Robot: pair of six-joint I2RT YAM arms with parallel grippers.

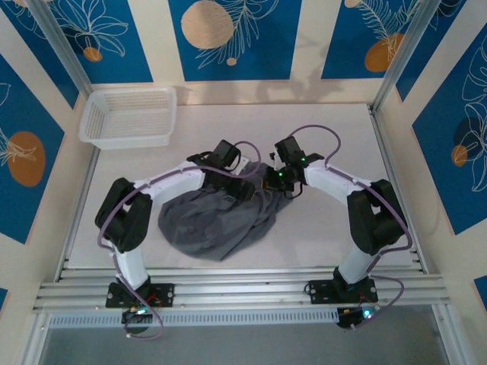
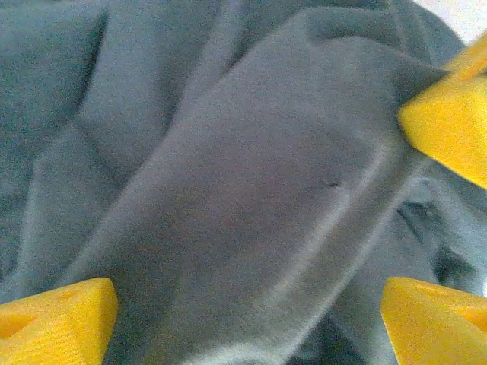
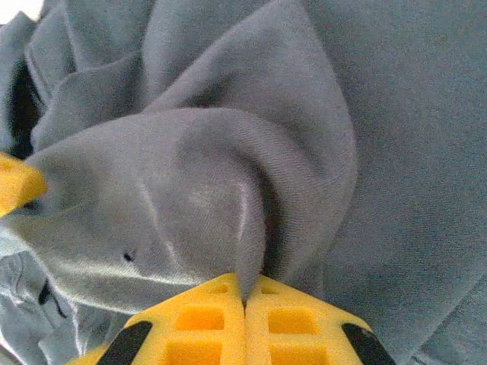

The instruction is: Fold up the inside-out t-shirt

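The right gripper (image 3: 245, 304), two yellow ribbed plastic fingers at the bottom centre of its wrist view, has its jaws pressed together. They pinch a thin raised ridge of the dark grey soft-fabric t-shirt (image 3: 228, 175). The ridge climbs from the pinch toward the upper middle of the frame.

The left gripper (image 2: 247, 315) has its jaws spread wide. We see one yellow fingertip (image 2: 53, 323) in the lower left corner of its wrist view and the other in the lower right. A broad fold of grey cloth lies between them, ungripped. Another yellow wedge (image 2: 449, 122) sits at the right edge; we judge it belongs to the other arm but cannot be sure.

From above, both grippers meet just right of centre, over the upper right edge of the t-shirt. It lies bunched in a rounded heap in the middle of the pale table (image 1: 205, 129). A white plastic mesh basket (image 1: 129, 115) stands well apart in the upper left.

We judge three risks. The pinch is narrow, so a lift could let the cloth slip free. It may hold several layers, so the heap would drag rather than spread. The grippers are close, so they could collide.
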